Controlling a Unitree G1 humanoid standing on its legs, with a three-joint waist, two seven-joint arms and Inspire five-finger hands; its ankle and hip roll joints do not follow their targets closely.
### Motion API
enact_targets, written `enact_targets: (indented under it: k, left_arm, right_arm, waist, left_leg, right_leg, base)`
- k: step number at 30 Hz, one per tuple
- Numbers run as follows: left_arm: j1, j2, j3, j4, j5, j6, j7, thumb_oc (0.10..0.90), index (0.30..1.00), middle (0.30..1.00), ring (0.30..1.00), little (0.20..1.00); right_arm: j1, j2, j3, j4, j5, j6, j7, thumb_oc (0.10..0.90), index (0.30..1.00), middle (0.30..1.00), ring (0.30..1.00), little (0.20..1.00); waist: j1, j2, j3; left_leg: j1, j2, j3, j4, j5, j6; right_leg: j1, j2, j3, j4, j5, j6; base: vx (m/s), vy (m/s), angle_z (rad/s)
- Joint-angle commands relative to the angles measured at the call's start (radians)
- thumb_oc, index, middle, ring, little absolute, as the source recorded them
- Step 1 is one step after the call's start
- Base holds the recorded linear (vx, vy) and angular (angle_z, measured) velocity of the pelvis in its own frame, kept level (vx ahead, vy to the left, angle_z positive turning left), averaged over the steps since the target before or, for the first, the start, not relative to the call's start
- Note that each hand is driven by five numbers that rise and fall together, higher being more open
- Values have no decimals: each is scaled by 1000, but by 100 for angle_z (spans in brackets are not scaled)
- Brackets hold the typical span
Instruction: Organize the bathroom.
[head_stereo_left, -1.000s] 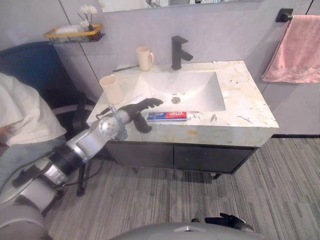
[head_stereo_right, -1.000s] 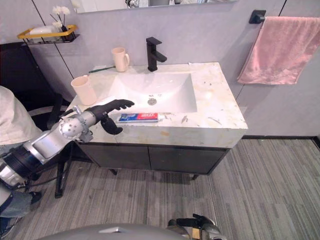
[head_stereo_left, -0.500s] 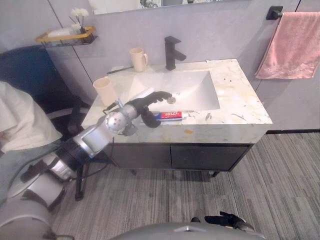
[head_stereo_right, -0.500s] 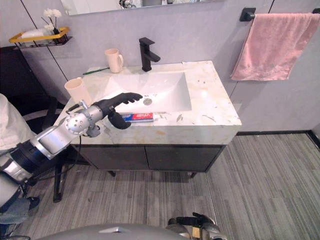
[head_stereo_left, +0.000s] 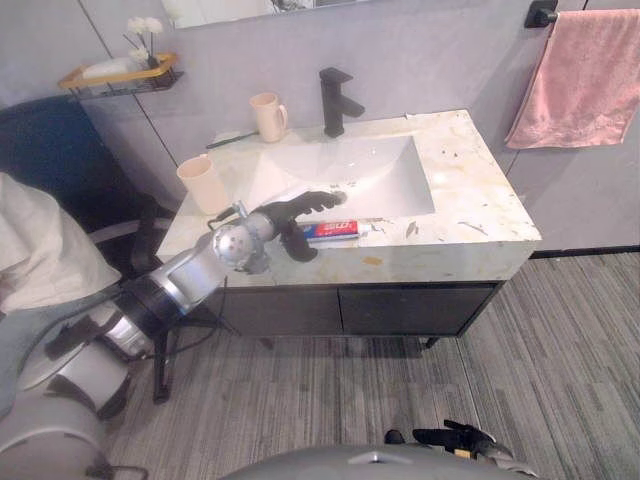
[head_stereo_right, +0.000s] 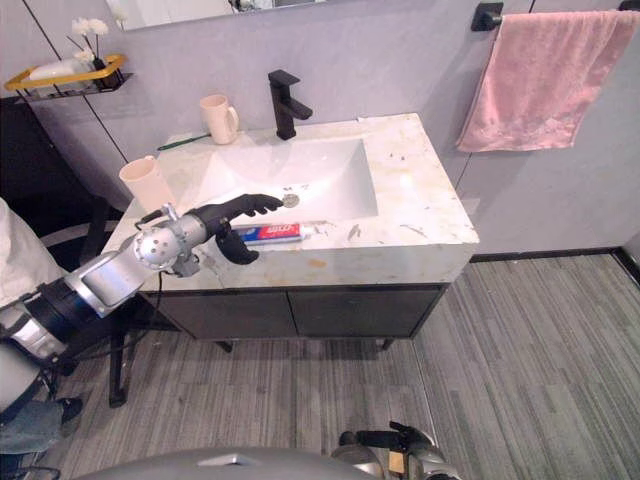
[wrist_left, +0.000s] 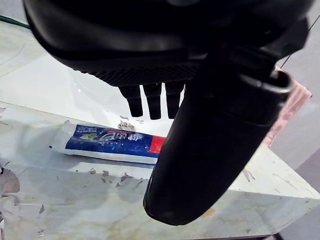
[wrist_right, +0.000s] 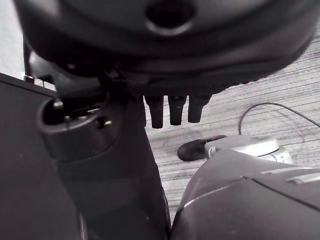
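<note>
The toothpaste tube (head_stereo_left: 331, 230) lies crosswise just beyond the left hand (head_stereo_left: 290, 214) — fingers spread wide, thumb apparently short of it.

The robot's left arm (head_stereo_left: 175, 288) is a silver-grey metal tube with a satin sheen, ringed by black bands towards the elbow and capped at the wrist by a rounded, ball-like silver housing (head_stereo_left: 232, 246) with small fittings on its face. The left hand (head_stereo_left: 288, 214) beyond it is matte black throughout; from the wrist camera its palm carries a finely ribbed, textured pad, its fingers (wrist_left: 150, 103) are slim and square-tipped, and its thumb (wrist_left: 212, 150) is a thick, smooth, glossy shell with a ringed collar at its base. The right hand (wrist_right: 165, 47) is likewise black, with a round recess in its palm housing and a broad thumb.
</note>
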Motion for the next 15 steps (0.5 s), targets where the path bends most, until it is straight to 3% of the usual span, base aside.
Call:
enact_targets:
  k: [1, 15]
  left_arm:
    - [-234, 12, 66, 82, 34, -37, 50, 800, 900, 900, 900, 900]
    - [-239, 3, 48, 141, 98, -49, 58, 800, 900, 900, 900, 900]
  right_arm:
    - [26, -51, 44, 53, -10, -1, -12, 800, 900, 900, 900, 900]
    - [35, -52, 52, 39, -4, -2, -18, 800, 900, 900, 900, 900]
  waist:
    - [-7, -63, -12]
    - [-18, -62, -5]
  left_leg:
    - [-5, -38, -28, 40, -36, 33]
    - [-10, -40, -22, 42, -38, 37]
  right_leg:
    - [34, 22, -49, -2, -44, -23]
    - [32, 24, -45, -2, -45, -26]
  base:
    - [0, 0, 0]
    - [4, -1, 0]
